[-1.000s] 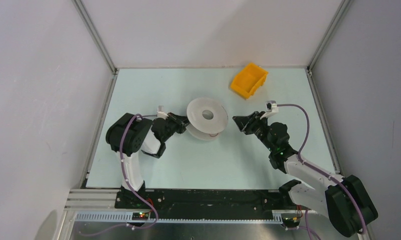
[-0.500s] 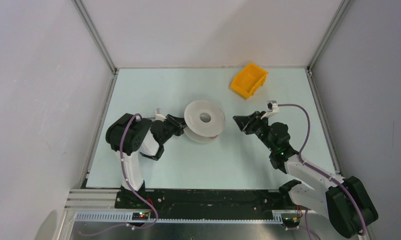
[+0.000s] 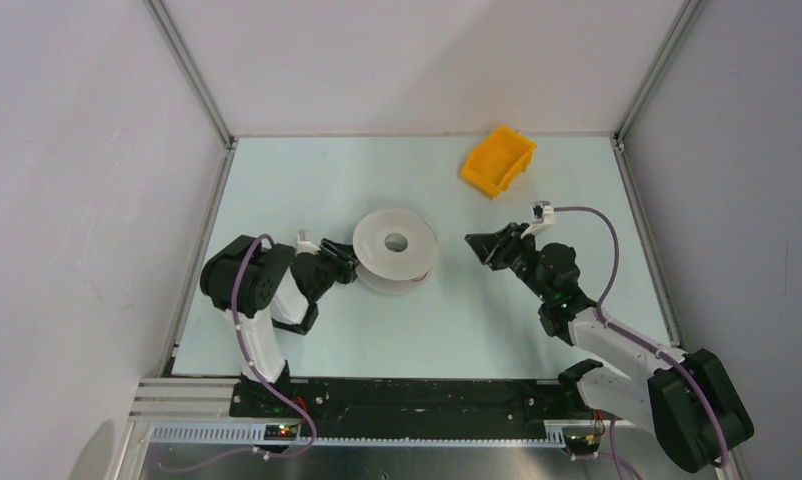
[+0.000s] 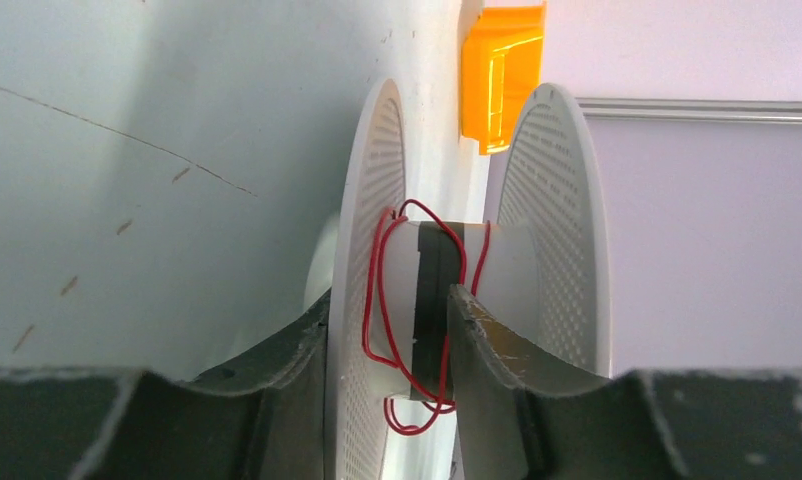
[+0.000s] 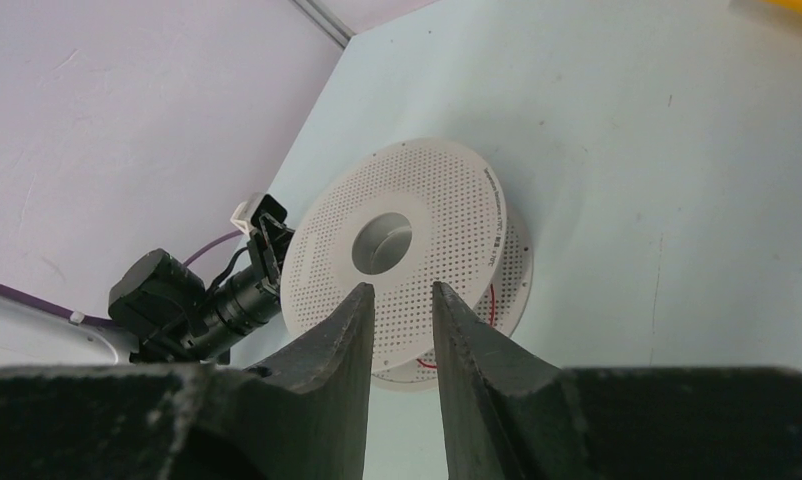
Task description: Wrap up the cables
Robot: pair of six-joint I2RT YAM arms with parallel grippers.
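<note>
A white perforated spool (image 3: 377,236) lies tilted at the table's middle. Thin red cable (image 4: 370,300) hangs in loose loops round its hub between the two flanges; a bit of it also shows under the rim in the right wrist view (image 5: 492,300). My left gripper (image 3: 349,262) is at the spool's left edge, opening round one flange (image 4: 362,180), with one finger outside it and the other between the flanges against the hub. My right gripper (image 3: 474,243) hovers to the right of the spool, apart from it, its jaws a little apart and empty (image 5: 399,287).
A yellow bin (image 3: 497,160) stands at the back right of the table, behind the spool (image 4: 497,80). The enclosure's white walls and metal frame rails close in the table on the left, back and right.
My left gripper has drawn back to the left and dragged the spool with it, away from the right gripper. The right gripper has hardly moved.
</note>
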